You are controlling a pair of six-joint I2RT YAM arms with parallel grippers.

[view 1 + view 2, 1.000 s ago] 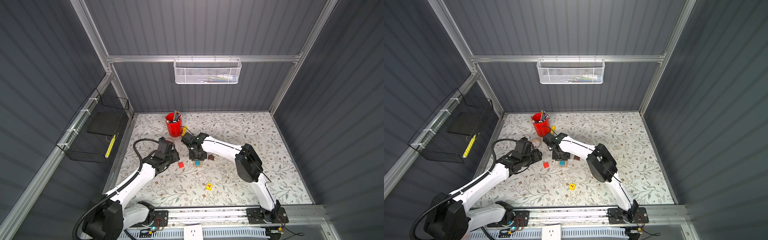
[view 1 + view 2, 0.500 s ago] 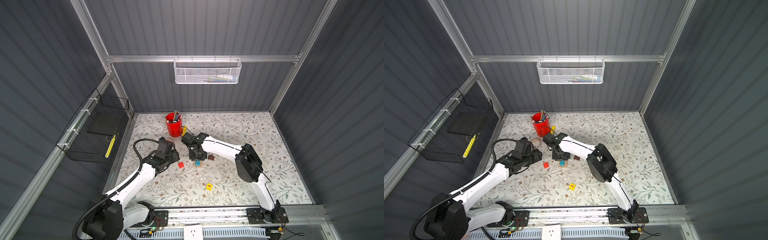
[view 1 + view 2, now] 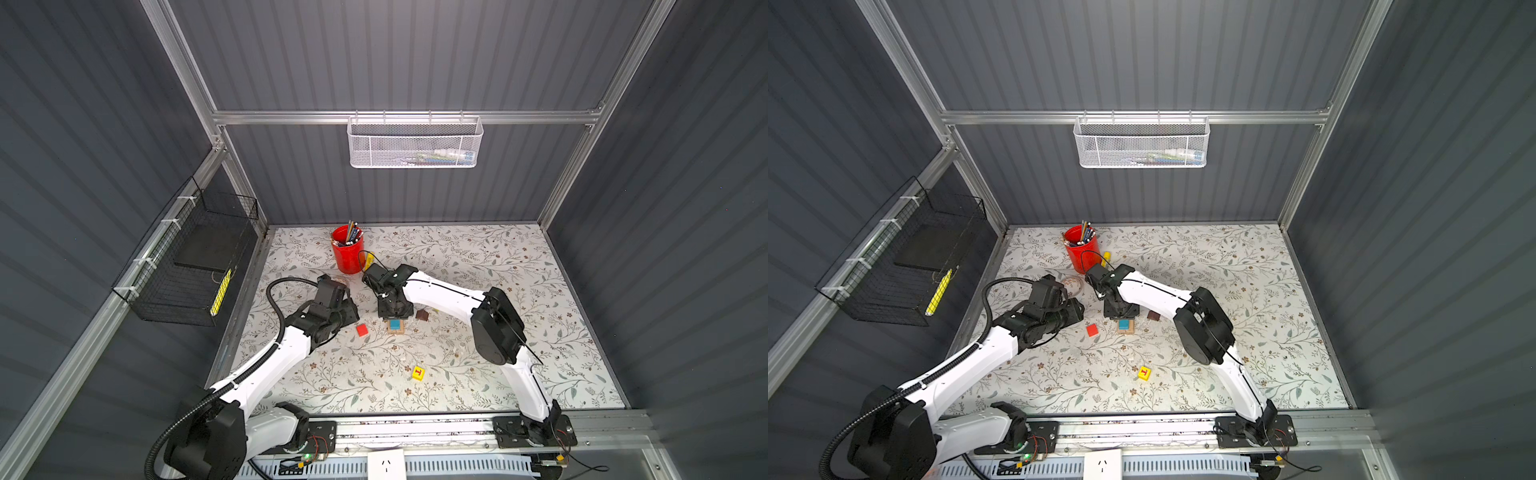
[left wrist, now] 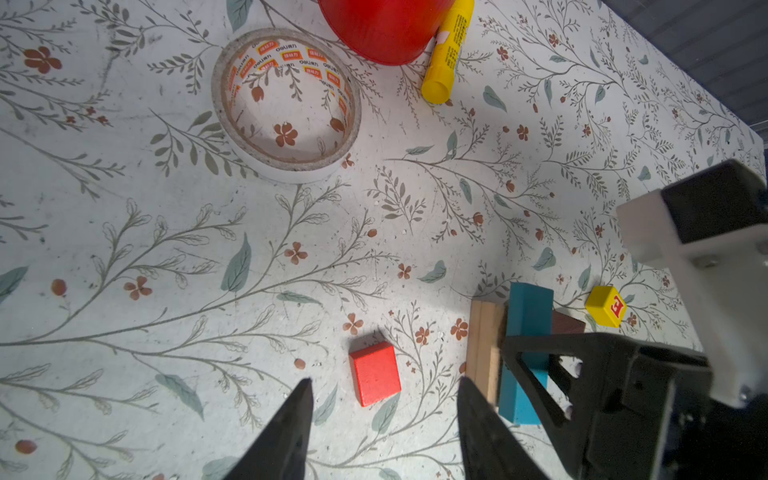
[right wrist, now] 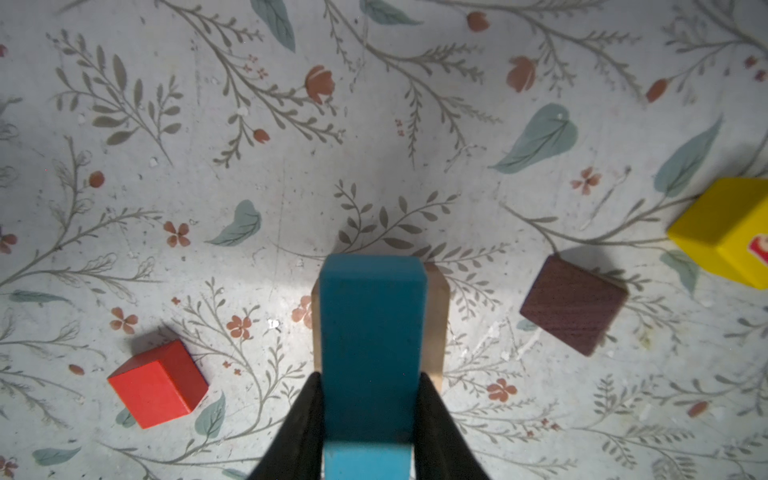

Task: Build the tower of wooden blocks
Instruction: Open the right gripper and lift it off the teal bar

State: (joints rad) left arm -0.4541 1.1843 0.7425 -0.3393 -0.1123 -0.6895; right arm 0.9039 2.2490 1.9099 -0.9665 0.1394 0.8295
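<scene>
Right wrist view: grips one blue oblong [image 5: 372, 328] in the right end effector [image 5: 370, 415], jaws narrowed against its two long sides. Holds it lengthwise over the tan oblongs [image 5: 436, 328], left of centre on the counter [image 3: 478, 270]; contact unclear. Two tan edges visible in left wrist view, full count hidden.

Beside that stack, apart from it: one red cube [image 5: 158, 384], one dark brown roof-shaped piece [image 5: 573, 305].

One red-lettered cube in all: lone yellow cube [image 5: 723, 230] past the brown piece in the wrist views, toward the front in both top views.

Left end effector [image 4: 383, 380]: parted about halfway, empty, red cube just ahead of its tips, untouched.

Elsewhere: one red pen cup [image 3: 347, 254], one tape roll [image 4: 286, 106], one yellow marker [image 4: 446, 54].
</scene>
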